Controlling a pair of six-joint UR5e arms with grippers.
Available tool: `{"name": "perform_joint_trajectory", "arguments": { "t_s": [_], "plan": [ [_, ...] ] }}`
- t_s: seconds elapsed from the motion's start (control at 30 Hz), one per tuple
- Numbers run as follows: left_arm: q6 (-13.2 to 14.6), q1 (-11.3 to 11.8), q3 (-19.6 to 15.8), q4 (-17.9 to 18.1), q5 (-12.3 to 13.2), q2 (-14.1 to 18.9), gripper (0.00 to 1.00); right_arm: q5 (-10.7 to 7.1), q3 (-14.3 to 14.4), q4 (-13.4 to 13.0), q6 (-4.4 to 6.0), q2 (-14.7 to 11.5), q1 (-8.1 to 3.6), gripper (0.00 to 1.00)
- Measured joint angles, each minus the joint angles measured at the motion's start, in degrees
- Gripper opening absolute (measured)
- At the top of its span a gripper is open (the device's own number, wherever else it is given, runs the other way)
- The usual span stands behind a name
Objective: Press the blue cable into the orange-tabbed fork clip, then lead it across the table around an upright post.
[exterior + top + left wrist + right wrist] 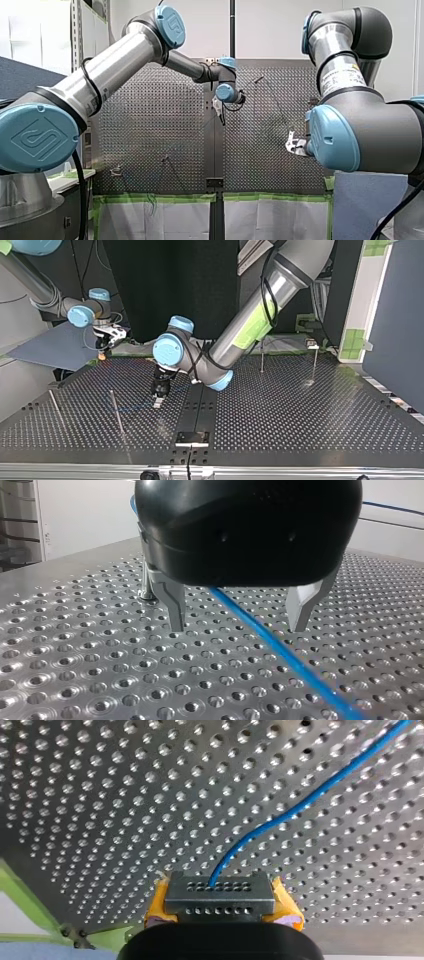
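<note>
Fingers spread, my left gripper (237, 627) straddles the blue cable (295, 663), which runs on to my right gripper (102, 347), clamped on it, upper left in the top view.

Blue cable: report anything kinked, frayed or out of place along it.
Nothing stands out. The blue cable leaves my right gripper in a smooth curve and runs above the table, passing between my left gripper's open fingers, untouched.
</note>
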Motion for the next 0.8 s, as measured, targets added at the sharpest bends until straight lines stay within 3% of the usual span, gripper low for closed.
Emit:
{"name": "perform_joint_trajectory", "arguments": {
  "t_s": [0.57,0.8],
  "plan": [
    [0.02,0.24,-0.01,-0.01,0.02,-0.01,1.00,2.38,0.01,-3.44,1.64,7.30,-1.96,0.00],
    [0.02,0.41,-0.01,0.09,0.03,-0.02,1.00,3.40,0.01,-4.25,1.89,8.63,-2.45,0.00]
  ]
}}
